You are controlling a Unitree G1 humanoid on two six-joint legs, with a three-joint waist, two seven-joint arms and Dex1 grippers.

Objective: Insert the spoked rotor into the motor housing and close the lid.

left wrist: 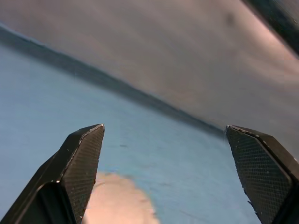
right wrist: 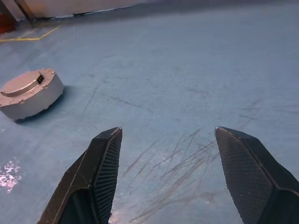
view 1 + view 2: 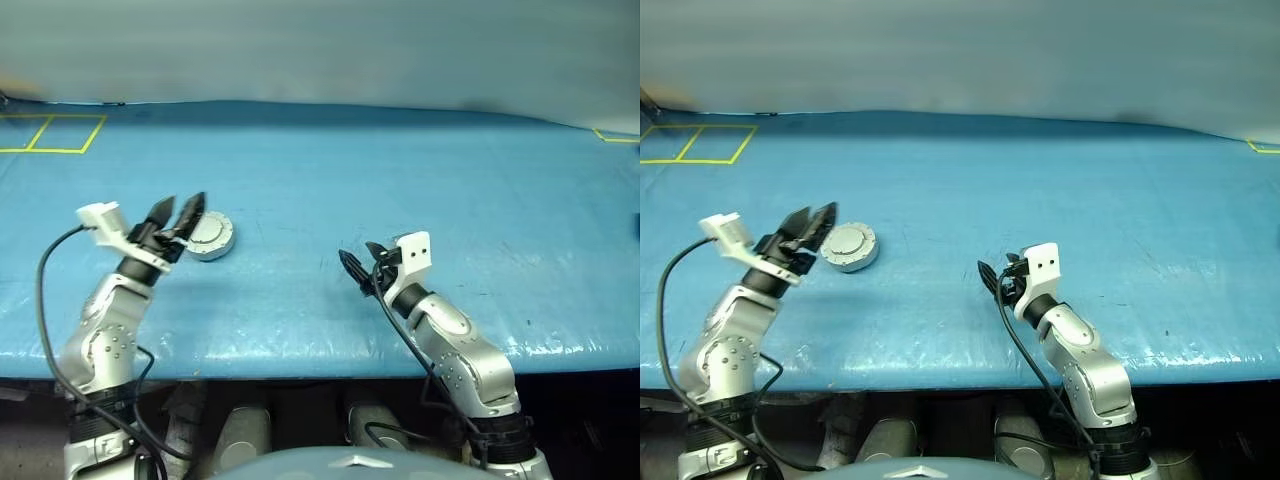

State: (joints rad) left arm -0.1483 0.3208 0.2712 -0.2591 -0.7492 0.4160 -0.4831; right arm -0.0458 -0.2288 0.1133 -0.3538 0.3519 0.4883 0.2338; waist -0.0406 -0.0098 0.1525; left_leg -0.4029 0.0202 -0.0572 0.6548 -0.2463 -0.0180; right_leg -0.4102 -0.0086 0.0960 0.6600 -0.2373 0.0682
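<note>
A broad table [image 3: 420, 190] runs the full width here, covered in a blue sheet that looks slick and a little wrinkled, scuffed with fine scratches in the right wrist view. Yellow tape lines [image 3: 55, 133] mark squares at the far left corner, and another bit of tape sits at the far right edge. Behind the table the room is a plain pale grey wall.

Left arm [image 3: 105, 320] next: silver, rounded joints, black cable looping beside it, forearm rising from the near left edge and angled up and inward. Its left gripper [image 3: 808, 224] hangs above the table with the two black, wedge-shaped, cross-hatched fingers spread wide apart, nothing between them, tips just beside the housing.

Right arm [image 3: 455, 350] comes up from the near edge right of centre, elbow bent, white wrist block on top. The right gripper [image 3: 352, 270] points toward the left side, low over the blue sheet, jaws apart and empty as well; well apart from the housing.

And the housing [image 3: 848, 246] itself: a round, shallow, silver-grey metal puck on the left part of the table, about midway between near and far edges. The lid [image 2: 25, 83] lies closed flat on top, pale plain face up, bumpy rim around it. The rotor can't be made out.
</note>
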